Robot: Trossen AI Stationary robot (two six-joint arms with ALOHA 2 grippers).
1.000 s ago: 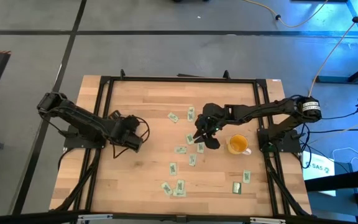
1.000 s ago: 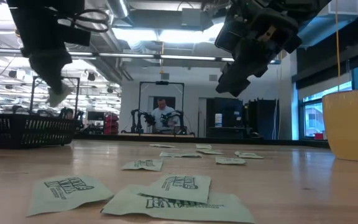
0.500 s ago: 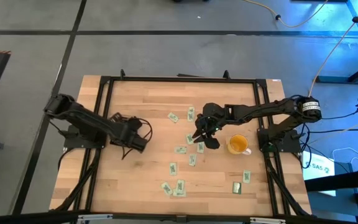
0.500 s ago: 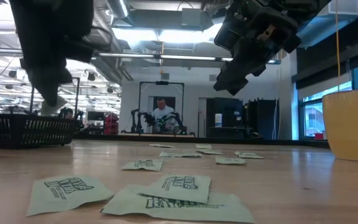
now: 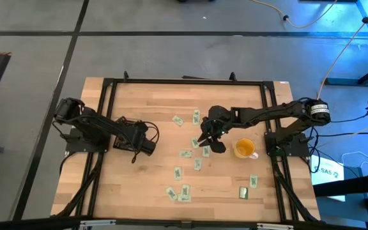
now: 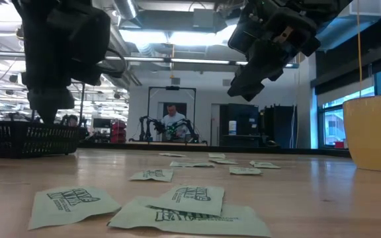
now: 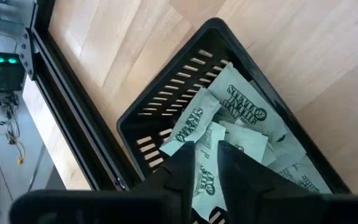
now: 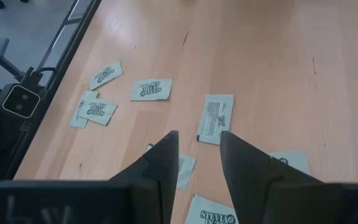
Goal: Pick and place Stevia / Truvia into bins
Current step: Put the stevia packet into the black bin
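Several pale green Stevia sachets [image 5: 186, 154] lie flat on the wooden table, and more [image 6: 189, 198] lie close to the low camera. The black slotted bin [image 7: 166, 106] holds several sachets [image 7: 244, 115]. In the low view the bin [image 6: 28, 139] stands at the left. In the high view the left arm hides most of it. My left gripper [image 7: 207, 152] hangs over the bin, pointing down, its fingers a narrow gap apart with nothing between them. My right gripper [image 5: 211, 139] is open and hovers above loose sachets [image 8: 216, 118] near the table's middle.
A yellow cup [image 5: 245, 148] stands just right of my right gripper and fills the right edge of the low view [image 6: 374, 132]. A black frame [image 5: 107, 115] borders the table. Wood with a few loose sachets lies between the two arms. A person sits far back in the room [image 6: 172, 119].
My left gripper has sunk close to the bin's rim. A pale piece seen at its fingertips in the earlier low views does not show now. My right arm has kept still.
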